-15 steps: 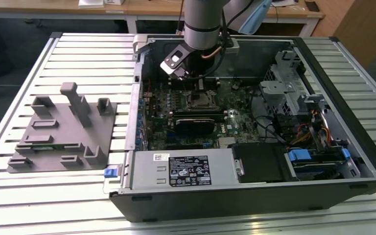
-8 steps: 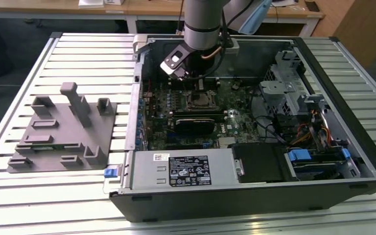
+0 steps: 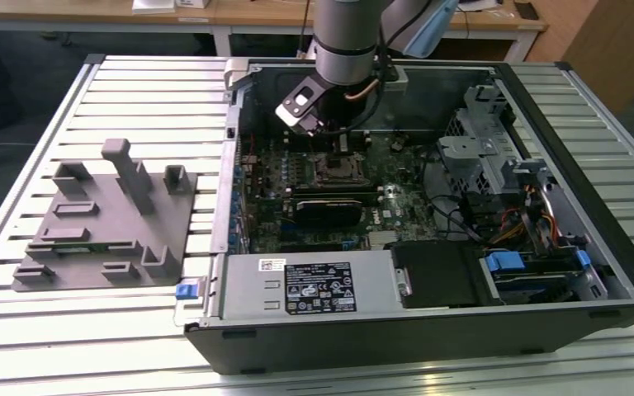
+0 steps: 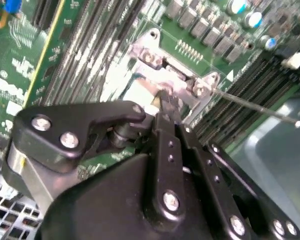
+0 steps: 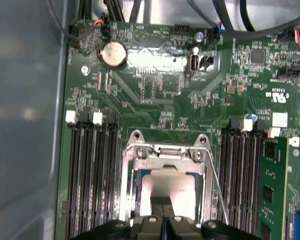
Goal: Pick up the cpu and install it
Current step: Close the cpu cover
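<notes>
The cpu is a pale square chip lying flat inside the dark metal-framed socket on the green motherboard; it also shows as a pale patch in the second wrist view. My gripper hangs right over it with both black fingers pressed together, the tips at the cpu's top face near one edge. Whether they touch it I cannot tell. In the exterior view the gripper reaches down into the open computer case just above the socket. The socket's thin wire lever stands raised beside the frame.
Black memory slots flank the socket on both sides. The case holds drive cages, cables and a labelled power supply. A grey fixture with upright posts lies on the slatted table at the exterior view's left.
</notes>
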Motion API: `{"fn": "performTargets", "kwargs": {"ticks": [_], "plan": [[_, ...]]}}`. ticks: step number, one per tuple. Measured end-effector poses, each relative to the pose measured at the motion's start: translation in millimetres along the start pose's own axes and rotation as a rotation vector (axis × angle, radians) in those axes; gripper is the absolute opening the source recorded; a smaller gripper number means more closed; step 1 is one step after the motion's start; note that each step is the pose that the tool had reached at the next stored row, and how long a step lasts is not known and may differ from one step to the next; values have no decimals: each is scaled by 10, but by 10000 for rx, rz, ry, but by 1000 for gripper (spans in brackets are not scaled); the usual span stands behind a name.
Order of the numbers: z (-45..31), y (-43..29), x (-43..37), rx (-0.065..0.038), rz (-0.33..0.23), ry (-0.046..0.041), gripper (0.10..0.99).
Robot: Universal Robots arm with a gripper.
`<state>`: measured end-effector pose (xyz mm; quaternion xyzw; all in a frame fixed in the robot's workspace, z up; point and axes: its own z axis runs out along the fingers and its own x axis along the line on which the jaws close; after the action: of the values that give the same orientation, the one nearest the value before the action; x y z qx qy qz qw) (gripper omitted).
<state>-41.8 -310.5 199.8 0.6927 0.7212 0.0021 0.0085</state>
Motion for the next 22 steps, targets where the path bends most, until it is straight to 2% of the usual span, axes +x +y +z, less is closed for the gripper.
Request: {"fn": "performTargets", "kwargs": {"ticks": [5, 11, 22], "plan": [[-8, 33, -1, -2, 0, 1, 106], [-121, 34, -3, 5, 1, -6, 106], [-121, 71, -5, 5, 0, -6, 106]]}}
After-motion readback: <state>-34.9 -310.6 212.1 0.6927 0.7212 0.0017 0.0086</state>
